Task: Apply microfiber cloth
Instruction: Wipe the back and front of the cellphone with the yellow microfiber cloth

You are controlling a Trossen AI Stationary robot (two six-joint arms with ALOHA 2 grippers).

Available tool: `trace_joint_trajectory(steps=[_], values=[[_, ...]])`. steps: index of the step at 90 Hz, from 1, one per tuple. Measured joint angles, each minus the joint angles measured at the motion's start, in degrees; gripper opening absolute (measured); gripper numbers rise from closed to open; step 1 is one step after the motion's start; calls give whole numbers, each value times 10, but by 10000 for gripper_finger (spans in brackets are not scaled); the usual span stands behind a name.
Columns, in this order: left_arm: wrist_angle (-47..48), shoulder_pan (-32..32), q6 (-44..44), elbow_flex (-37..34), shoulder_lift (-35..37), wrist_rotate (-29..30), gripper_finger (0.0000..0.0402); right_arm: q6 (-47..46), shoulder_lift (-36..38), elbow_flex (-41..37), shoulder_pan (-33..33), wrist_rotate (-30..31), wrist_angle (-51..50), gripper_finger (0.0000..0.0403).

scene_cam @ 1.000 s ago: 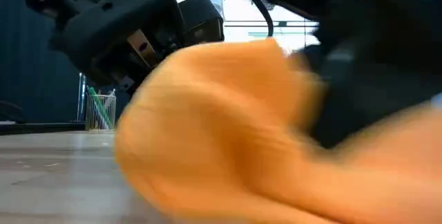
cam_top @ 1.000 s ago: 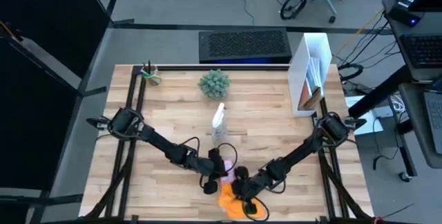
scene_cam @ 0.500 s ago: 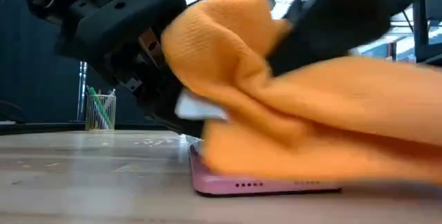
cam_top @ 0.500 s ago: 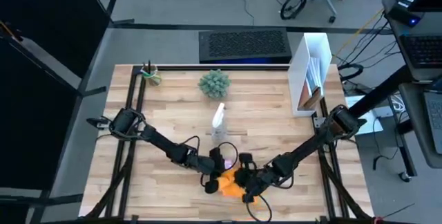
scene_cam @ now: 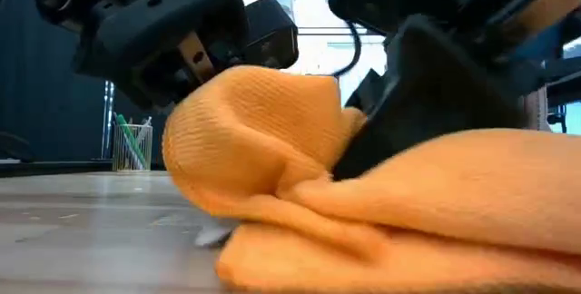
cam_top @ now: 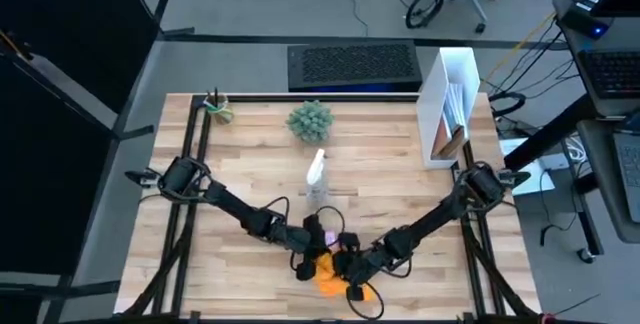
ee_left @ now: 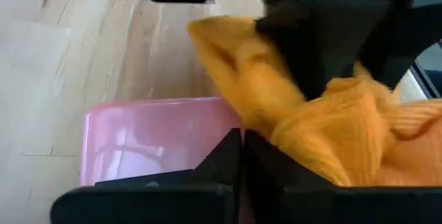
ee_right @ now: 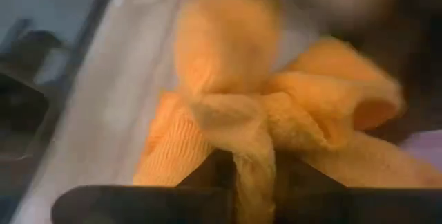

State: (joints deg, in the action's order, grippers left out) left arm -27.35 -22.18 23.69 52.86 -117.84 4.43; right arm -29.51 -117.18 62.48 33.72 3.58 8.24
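The bright orange soft microfiber cloth (cam_top: 330, 281) sits pinched in the right gripper's (ee_right: 252, 175) fingers; the left gripper's (ee_left: 242, 148) fingers are closed on the pink flat phone (ee_left: 152, 137), which may slide under wiping pressure.

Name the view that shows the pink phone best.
The left wrist view: the pink phone lies flat beside the microfiber cloth, its face in sight. High view shows only a pink sliver; low and right wrist views show cloth.

Two dark robot arms, matte black all over

Each arm is made of slim black tubes joined by thicker rounded housings, with a wide round base joint at the side. Thin black cables loop beside the wrists. The left gripper (cam_top: 318, 256) and the right gripper (cam_top: 340, 267) have blocky black bodies and flat, dark fingers (ee_left: 231, 156).
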Motion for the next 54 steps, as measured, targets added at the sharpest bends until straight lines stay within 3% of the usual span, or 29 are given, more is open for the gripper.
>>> trace_joint_trajectory(steps=[6, 13, 34, 54], values=[[0, 0, 0, 0, 0, 0, 6, -18, 13, -1, 9, -58, -62, 13], [0, 0, 0, 0, 0, -1, 6, -27, 40, -1, 16, -56, -125, 13], [5, 1, -6, 1, 17, -6, 6, -99, 169, -7, 42, 71, -402, 13], [52, -13, -21, 19, 79, 2, 6, -285, 256, -5, 73, 77, -562, 14]])
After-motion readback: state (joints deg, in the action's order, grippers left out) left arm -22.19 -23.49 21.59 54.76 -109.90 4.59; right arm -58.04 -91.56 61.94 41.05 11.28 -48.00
